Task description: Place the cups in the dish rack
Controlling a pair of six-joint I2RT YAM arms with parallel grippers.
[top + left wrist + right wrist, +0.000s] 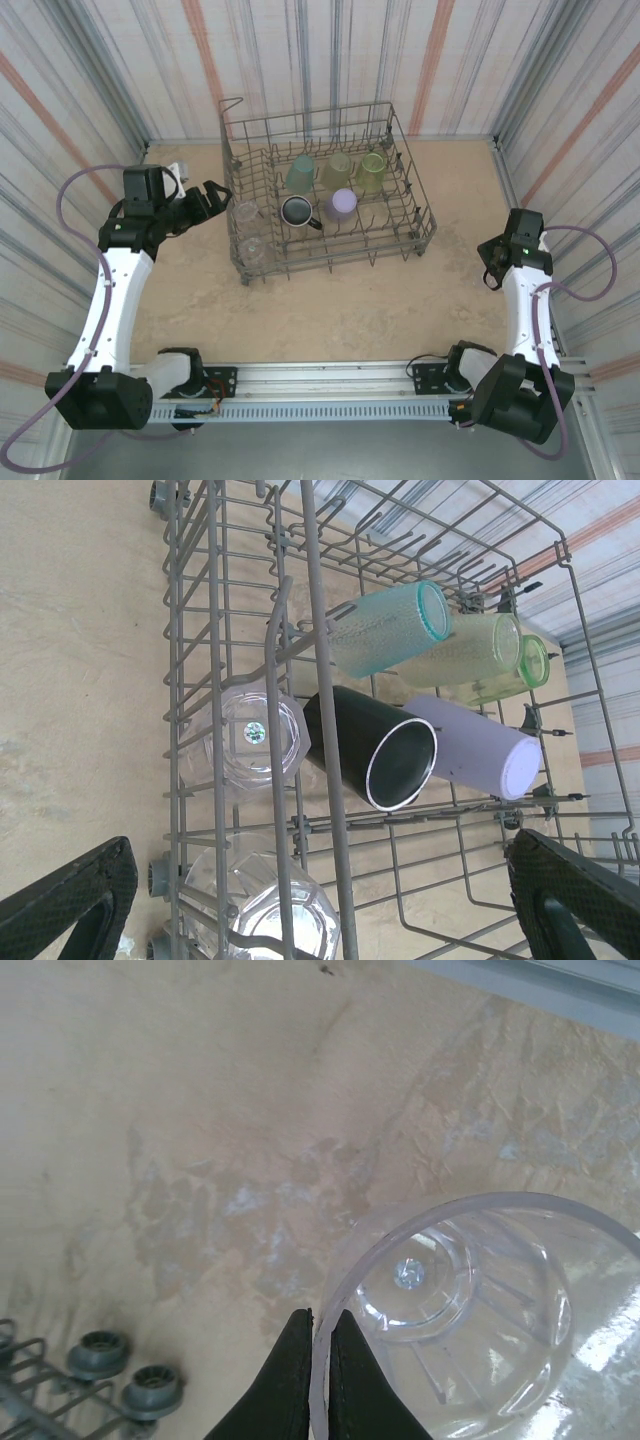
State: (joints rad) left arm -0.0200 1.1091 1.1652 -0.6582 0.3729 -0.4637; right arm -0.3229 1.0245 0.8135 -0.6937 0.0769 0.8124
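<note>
The grey wire dish rack [412, 215] stands at the back middle of the table. Inside it are teal [300, 172], pale green [338, 170], green [372, 170] and purple [341, 204] cups, a black mug [296, 211] and two clear tumblers [246, 213] along its left side. My left gripper [214, 196] hangs open just left of the rack, nothing between its fingers [70, 900]. The left wrist view looks through the rack wall [320, 680] at the black mug [375, 745] and a clear tumbler [255, 735]. My right gripper [320, 1360] is shut on the rim of another clear tumbler [470, 1300], to the right of the rack [492, 264].
The rack's grey wheels [100, 1355] show at the lower left of the right wrist view, over tan tabletop [200, 1110]. Striped walls close in the table on three sides [60, 90]. A metal rail [330, 385] with both arm bases runs along the near edge.
</note>
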